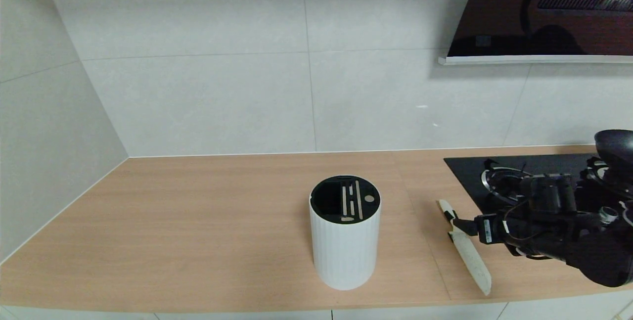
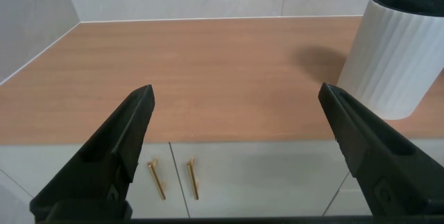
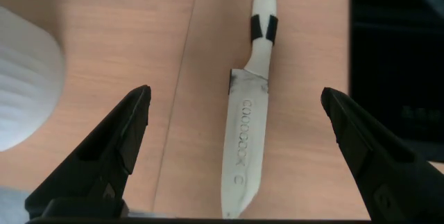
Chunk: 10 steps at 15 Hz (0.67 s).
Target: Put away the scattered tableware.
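- bench (image 1: pixel 198 221): a long wooden top along a tiled wall, carrying everything named here.
- hob (image 1: pixel 474 171): black glass set into the bench at the robot's right end. the knife lies on the wood just beside it.
- holder (image 1: pixel 345 241): a white ribbed tub standing upright about mid-bench. its black top is cut with narrow slots and one wider opening, and all look unfilled. it stands well apart from the knife, on the knife's left.
- right claw (image 3: pixel 234 98): released, with fingers spread wide and straddling the knife from above. in the head view it sits low near where the handle meets the blade, but i can't tell whether it touches yet.
- left claw (image 2: pixel 236 92): also released and holding nothing. it hangs off the bench's front edge over the cupboard doors (image 2: pixel 173 175), with the holder nearby on the bench.
- knife (image 1: pixel 467 248): a pale blade and a white handle with a black band. it lies flat, handle toward the wall and tip toward the front edge.
- step in hand, as i judge it: picking up the knife, with the grasp not yet made.
- the next move calls for the right claw to settle and clench across the handle near the black band. it then has to lift the knife, turn the blade point-down and line it up with a narrow slot in the holder.
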Tool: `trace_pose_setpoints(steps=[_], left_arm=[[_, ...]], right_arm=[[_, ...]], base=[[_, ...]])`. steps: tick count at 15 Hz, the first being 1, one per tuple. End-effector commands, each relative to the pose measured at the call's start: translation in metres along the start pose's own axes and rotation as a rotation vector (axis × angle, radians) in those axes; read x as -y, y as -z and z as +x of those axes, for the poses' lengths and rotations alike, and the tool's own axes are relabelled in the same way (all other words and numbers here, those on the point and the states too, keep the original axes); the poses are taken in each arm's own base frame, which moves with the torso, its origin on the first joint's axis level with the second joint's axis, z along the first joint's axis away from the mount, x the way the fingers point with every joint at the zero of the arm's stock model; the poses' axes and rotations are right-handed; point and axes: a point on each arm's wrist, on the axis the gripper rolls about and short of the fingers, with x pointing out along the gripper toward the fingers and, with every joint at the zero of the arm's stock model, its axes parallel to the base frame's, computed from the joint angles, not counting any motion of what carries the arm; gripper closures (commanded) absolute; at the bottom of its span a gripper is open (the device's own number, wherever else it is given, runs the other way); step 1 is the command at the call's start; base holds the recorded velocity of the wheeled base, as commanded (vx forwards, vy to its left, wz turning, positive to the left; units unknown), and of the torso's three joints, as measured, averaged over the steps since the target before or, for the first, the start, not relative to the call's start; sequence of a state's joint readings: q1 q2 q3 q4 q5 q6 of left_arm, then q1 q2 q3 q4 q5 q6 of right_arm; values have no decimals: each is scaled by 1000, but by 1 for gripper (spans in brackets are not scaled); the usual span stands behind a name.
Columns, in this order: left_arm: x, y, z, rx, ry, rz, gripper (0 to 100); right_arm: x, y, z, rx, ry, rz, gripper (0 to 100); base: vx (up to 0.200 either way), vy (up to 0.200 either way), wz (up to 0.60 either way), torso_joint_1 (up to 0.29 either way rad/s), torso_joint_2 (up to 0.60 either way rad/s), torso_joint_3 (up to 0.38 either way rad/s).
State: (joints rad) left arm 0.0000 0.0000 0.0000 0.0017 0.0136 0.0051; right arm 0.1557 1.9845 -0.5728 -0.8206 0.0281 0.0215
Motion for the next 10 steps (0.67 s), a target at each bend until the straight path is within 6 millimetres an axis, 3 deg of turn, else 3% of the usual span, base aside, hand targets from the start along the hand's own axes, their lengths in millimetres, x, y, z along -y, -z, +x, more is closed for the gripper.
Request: trace_pose_setpoints(steps=[1,10], left_arm=[[0,0,0,-1,0,1,0],[0,0,0,-1,0,0,0]], right_arm=[[-2,11,21,-50,10,-4,0],[1,38,70,-106,34,-6,0]], base=[[0,0,0,0,0,0],[0,0,0,0,0,0]])
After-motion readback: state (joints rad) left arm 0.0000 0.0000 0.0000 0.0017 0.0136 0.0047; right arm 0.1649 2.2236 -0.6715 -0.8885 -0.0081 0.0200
